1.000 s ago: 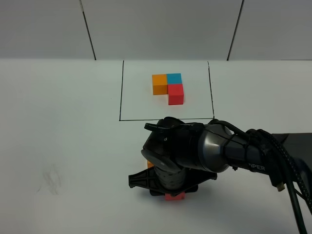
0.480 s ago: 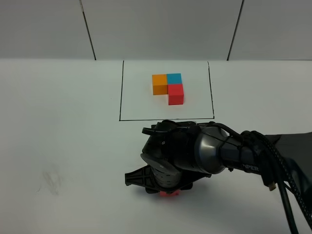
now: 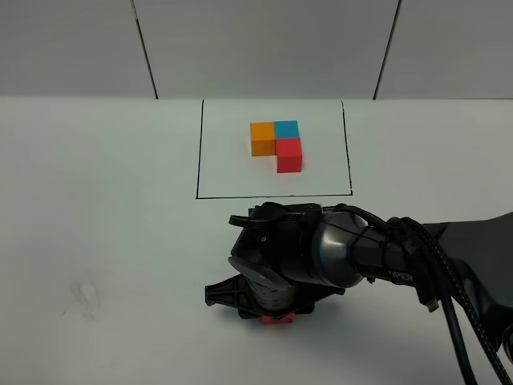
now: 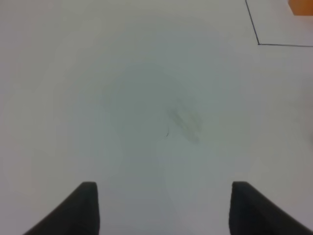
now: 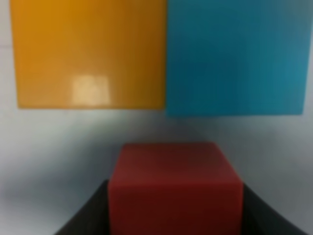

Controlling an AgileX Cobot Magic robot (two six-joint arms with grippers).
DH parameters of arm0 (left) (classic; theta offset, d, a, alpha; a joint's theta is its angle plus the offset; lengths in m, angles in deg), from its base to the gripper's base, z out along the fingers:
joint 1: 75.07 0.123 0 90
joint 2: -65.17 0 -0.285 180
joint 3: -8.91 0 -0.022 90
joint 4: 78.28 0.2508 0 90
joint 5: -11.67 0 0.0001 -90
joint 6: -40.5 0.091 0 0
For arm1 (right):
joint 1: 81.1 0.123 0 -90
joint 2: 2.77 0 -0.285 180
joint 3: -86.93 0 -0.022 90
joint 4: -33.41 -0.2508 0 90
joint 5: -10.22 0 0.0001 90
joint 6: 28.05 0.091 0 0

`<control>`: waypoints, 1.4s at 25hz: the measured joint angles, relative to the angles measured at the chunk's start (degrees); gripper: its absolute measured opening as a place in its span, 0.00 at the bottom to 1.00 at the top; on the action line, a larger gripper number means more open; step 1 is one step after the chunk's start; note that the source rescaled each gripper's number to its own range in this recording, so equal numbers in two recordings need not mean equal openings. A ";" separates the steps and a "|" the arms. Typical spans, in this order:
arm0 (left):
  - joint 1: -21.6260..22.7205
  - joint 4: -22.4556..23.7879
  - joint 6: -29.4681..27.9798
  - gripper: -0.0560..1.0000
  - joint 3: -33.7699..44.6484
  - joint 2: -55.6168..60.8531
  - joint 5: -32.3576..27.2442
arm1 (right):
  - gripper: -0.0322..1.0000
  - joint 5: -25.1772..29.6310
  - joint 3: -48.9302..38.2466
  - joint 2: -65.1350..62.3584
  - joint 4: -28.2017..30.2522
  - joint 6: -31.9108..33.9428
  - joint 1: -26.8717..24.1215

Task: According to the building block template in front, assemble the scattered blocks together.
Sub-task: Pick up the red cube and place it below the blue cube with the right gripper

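Meanwhile, right pincer [image 5: 176, 215] clamps the red cube [image 5: 175, 188]; left pincer [image 4: 164, 208] hangs parted, empty.

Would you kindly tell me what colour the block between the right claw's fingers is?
Red: the block in the right claw shows best in the right wrist view.

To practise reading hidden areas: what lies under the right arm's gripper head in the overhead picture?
Only a sliver of the red cube peeks out under the right gripper. The orange cube and blue cube are covered there; the wrist view shows them.
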 joint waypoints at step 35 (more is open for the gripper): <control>0.00 0.00 0.00 0.32 0.00 0.00 0.00 | 0.26 0.84 0.00 0.11 6.31 7.96 -0.29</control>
